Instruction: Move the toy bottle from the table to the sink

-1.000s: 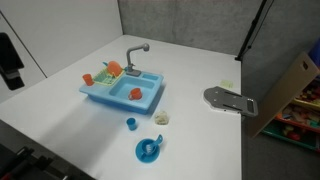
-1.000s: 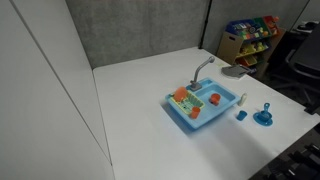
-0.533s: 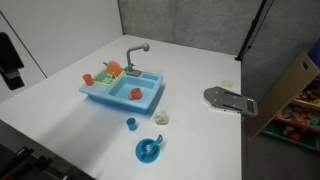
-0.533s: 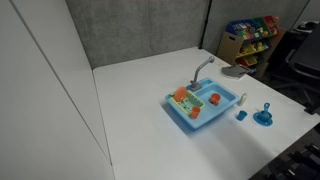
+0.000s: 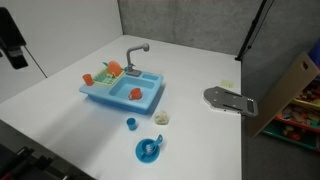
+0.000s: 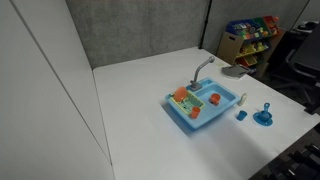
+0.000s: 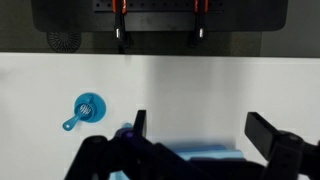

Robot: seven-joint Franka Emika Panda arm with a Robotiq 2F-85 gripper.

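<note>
Cream-white toy bottle (image 5: pixel 161 118): it lies on the white table (image 5: pixel 200 70), just below and right of the sink's near corner, in the middle of an exterior view. Nothing touches it.
Light-blue sink (image 5: pixel 115 101): it sits left of centre, with the grey faucet at its back and small orange and green toys in its left basin. The bottle is not in it.
Change: only the black part of the arm (image 5: pixel 12 42) at the upper left edge differs. It stands higher in the frame than half a second ago. The toys and sink lie exactly as they did.
Gripper (image 7: pixel 195 120): in the wrist view its two dark fingers reach up from the lower edge, set wide apart, with nothing held between them. They are fairly sharp, not blurred by motion.
Wrist view: a strip of the sink shows at the bottom between the fingers, and the round blue dish (image 7: pixel 88 106) is at the left. The bottle cannot be made out here.
Neighbours: the small blue cup (image 5: pixel 131 124) is near the bottle's left, and the dish is lower in the frame. Both are apart from it.
Meaning for the task: the arm appears to be only setting off, well apart from the bottle. Reach, grasp and carry all seem still to be done.
</note>
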